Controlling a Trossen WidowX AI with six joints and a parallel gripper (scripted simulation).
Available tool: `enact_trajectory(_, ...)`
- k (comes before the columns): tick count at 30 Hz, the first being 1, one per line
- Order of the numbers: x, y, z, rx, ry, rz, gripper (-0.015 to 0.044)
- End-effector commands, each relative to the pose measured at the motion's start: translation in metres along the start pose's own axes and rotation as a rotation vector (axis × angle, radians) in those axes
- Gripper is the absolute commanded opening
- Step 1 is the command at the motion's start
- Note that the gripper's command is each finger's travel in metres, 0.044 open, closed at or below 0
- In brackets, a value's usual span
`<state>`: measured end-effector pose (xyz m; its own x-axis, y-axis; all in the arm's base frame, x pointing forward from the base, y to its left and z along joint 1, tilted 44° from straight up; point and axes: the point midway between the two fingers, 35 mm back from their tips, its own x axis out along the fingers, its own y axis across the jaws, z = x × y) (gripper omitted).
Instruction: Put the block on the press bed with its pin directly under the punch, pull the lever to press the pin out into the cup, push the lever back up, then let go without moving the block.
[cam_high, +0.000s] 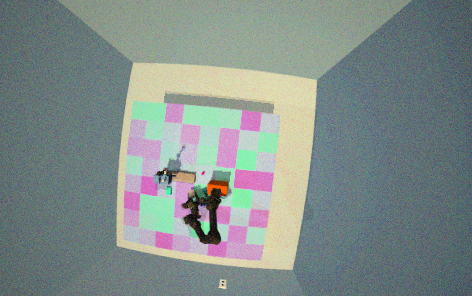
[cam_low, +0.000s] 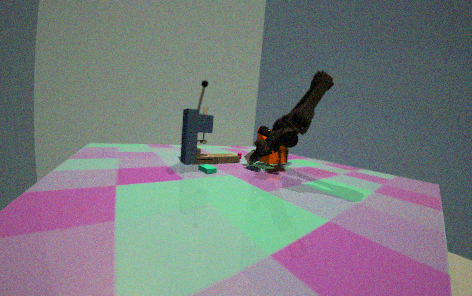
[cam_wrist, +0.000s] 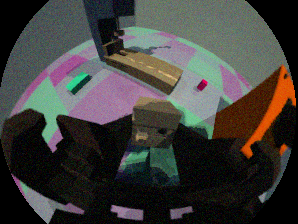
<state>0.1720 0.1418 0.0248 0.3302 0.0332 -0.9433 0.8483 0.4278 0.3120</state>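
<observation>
Pinching the small block (cam_high: 191, 194) (cam_low: 248, 157) (cam_wrist: 156, 119) midway along the bench (cam_high: 131, 202) (cam_low: 150, 220) (cam_wrist: 107, 102)'s left-right edges, the half-open hand (cam_high: 194, 197) (cam_low: 253, 159) (cam_wrist: 152, 119) likely has stiff, light stuff, best held by its sides.

From above, we see a small green block (cam_high: 169, 190) (cam_low: 207, 169) (cam_wrist: 79, 83) lying nearer the tabletop's left edge than its right. A small magenta piece (cam_high: 203, 173) (cam_low: 239, 155) (cam_wrist: 202, 85) lies well inside all four edges. Beyond the bottom edge, we see a wall outlet (cam_high: 222, 284).
</observation>
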Motion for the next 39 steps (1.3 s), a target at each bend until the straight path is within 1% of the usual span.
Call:
enact_trajectory(1,0.0029,0.0000,-0.0013,0.003,-0.072,-0.002,0.0000)
enact_trajectory(4,0.0036,-0.0001,-0.0020,0.003,-0.087,-0.003,0.0000)
enact_trajectory(11,0.0087,-0.0004,-0.0073,0.003,-0.202,-0.002,0.0000)
enact_trajectory(39,0.0071,-0.0003,-0.0060,0.003,-0.227,-0.002,0.0000)
